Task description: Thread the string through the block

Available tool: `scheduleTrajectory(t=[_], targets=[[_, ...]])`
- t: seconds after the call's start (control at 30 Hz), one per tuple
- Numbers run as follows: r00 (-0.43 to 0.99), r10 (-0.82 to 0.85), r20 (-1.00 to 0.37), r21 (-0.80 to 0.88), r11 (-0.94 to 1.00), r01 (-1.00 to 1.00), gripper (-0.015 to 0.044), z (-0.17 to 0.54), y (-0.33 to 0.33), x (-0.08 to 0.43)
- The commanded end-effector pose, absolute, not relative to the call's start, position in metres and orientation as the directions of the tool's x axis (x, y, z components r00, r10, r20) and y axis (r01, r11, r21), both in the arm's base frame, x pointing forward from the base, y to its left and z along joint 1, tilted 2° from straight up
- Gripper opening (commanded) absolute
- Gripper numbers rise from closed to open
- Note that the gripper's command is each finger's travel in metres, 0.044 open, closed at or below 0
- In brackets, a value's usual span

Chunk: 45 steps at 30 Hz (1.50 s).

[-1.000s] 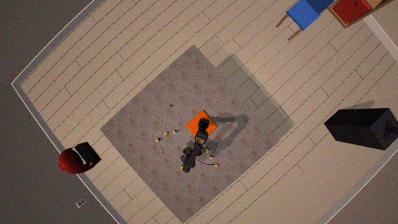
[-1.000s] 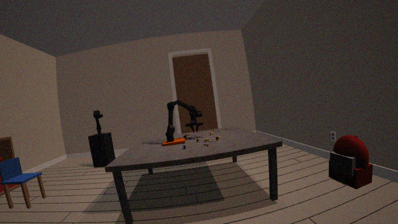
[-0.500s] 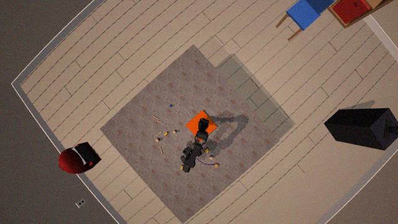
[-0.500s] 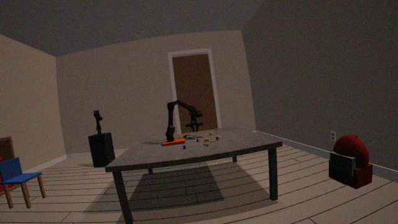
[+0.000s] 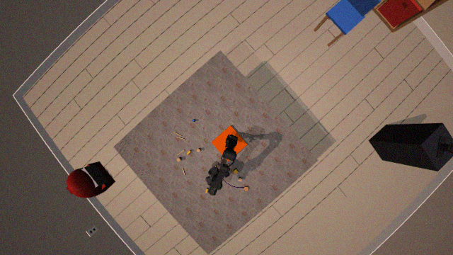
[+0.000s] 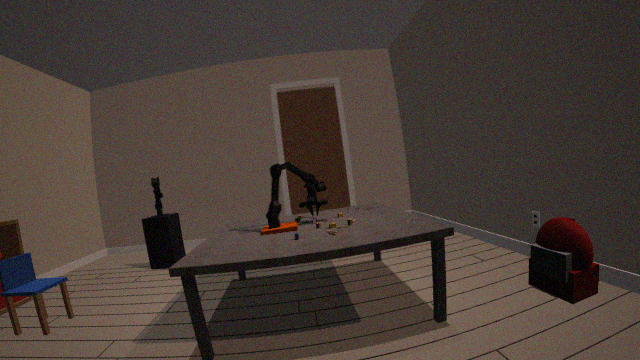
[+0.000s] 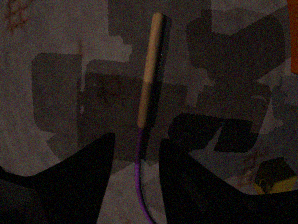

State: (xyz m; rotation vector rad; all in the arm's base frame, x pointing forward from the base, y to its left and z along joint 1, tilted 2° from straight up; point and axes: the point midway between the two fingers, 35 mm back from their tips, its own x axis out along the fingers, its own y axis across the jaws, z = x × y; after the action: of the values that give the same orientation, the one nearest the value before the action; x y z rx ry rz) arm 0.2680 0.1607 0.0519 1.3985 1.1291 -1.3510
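The stick with the string (image 7: 150,75) lies on the table in the wrist view, nearly upright in the picture. The purple string (image 7: 138,172) (image 5: 231,185) leaves its lower end and, in the top view, curves to the round wooden button (image 5: 245,188). My gripper (image 7: 137,143) (image 6: 315,215) points down over the table, partly closed and empty, with a clear gap between its fingertips. The stick lies ahead of the fingertips in the wrist picture, and the string passes through the gap as seen from above. I cannot tell which small object is the block with the hole; the arm may hide it.
Loose sticks (image 5: 180,138) (image 5: 183,171) and small wooden and yellow pieces (image 5: 178,159) (image 5: 189,152) lie left of the arm in the top view. A yellow piece (image 7: 282,186) (image 5: 236,171) lies to the right. A blue piece (image 5: 194,120) (image 6: 296,236) lies farther off. The arm's base is black (image 5: 221,142).
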Motion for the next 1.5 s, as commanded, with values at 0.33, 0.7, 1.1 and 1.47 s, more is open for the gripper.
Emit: scheduleTrajectory(t=[0.33,0.7,1.1,1.47], targets=[[-0.009,0.037,-0.999,-0.017,-0.219,0.975,0.0122,0.025,0.161,0.265],[-0.009,0.037,-0.999,-0.017,-0.219,0.975,0.0122,0.016,0.161,0.264],[-0.005,0.036,-0.999,-0.013,-0.217,0.976,0.0,0.017,0.16,0.265],[-0.005,0.036,-0.999,-0.013,-0.217,0.976,0.0,0.023,0.161,0.266]])
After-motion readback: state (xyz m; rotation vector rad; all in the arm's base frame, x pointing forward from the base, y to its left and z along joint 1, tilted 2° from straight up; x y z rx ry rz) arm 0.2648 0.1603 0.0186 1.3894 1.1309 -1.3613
